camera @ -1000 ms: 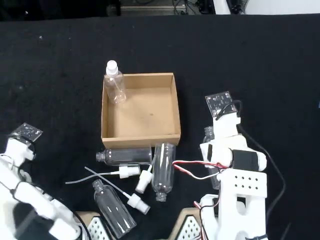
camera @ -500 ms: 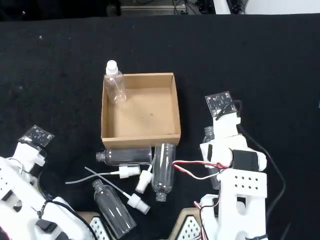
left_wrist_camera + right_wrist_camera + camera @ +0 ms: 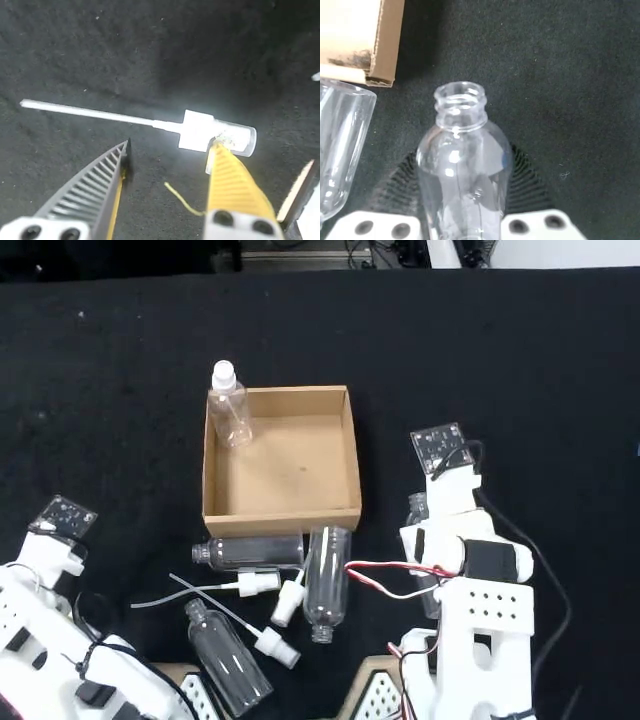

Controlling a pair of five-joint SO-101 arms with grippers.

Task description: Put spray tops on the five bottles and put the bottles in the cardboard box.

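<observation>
Left wrist view: spray top (image 3: 197,130) at spread jaws' tips.

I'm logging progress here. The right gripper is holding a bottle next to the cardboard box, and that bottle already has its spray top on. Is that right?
Not quite. The right gripper does hold a bottle next to the cardboard box, but that bottle is uncapped: its neck is open and bare, as the right wrist view shows.
</observation>
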